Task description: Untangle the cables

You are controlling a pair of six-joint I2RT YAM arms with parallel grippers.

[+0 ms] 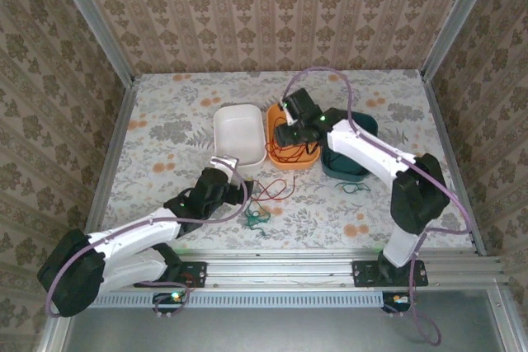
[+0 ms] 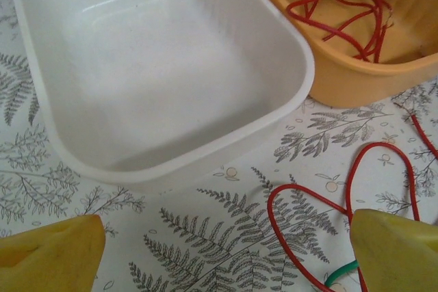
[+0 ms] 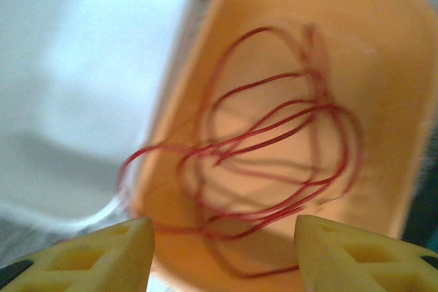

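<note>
A bundle of red cables (image 3: pixel 274 148) lies looped inside the orange bin (image 3: pixel 383 66), and one strand hangs over its left rim. My right gripper (image 3: pixel 224 254) hovers open just above that bundle with nothing between its yellow fingers (image 3: pixel 102 258); from above it sits over the orange bin (image 1: pixel 307 160). On the table, a red cable loop (image 2: pixel 342 196) and a bit of green cable (image 2: pixel 342 275) lie by my open left gripper (image 2: pixel 226 251), which points at the white bin (image 2: pixel 171 169). More red cable (image 1: pixel 272 190) and green cable (image 1: pixel 256 220) lie in front of the bins.
The white bin (image 1: pixel 239 113) holds nothing and touches the orange bin's left side. A teal bin (image 1: pixel 351 166) stands to the right, with a small green tangle (image 1: pixel 356 189) in front of it. Patterned walls close in the table.
</note>
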